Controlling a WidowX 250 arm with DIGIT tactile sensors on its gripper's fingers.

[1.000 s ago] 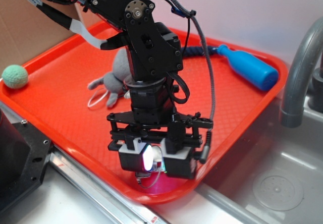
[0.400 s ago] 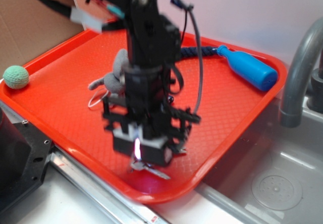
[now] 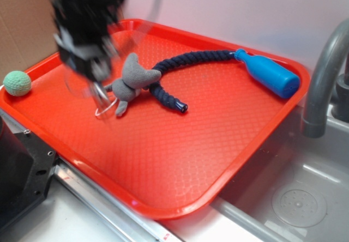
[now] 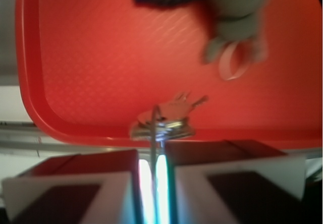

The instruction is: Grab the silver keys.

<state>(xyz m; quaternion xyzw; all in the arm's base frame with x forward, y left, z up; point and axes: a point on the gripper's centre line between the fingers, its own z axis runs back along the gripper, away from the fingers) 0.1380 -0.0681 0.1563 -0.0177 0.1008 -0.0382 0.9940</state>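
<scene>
**Keys off the tray, arm swinging away**

And the arm is on the move! A second ago it stood low over the near edge of the red tray [image 3: 229, 160]; now it has swept up and across to the far left corner, a dark blur above the grey plush mouse [image 3: 131, 81]. The spot it left is bare.

Look through the wrist camera: the end effector [image 4: 154, 171] has its two pads nearly together, only a thin bright slit between them, and a thin ring runs up into that slit. Hanging from it, fanned out, are the silver keys [image 4: 169, 118], clear of the tray surface below. In the outside view the keys are lost in the motion blur.

So the grab itself looks done; the keys seem lifted and carried. What remains, by my reading, is only to keep that pinch steady, because a thin ring between narrow pads could slip while swinging.

The blue bottle-shaped toy [image 3: 268, 73] with its dark rope [image 3: 191, 62] and the green ball [image 3: 17, 83] lie untouched.
</scene>
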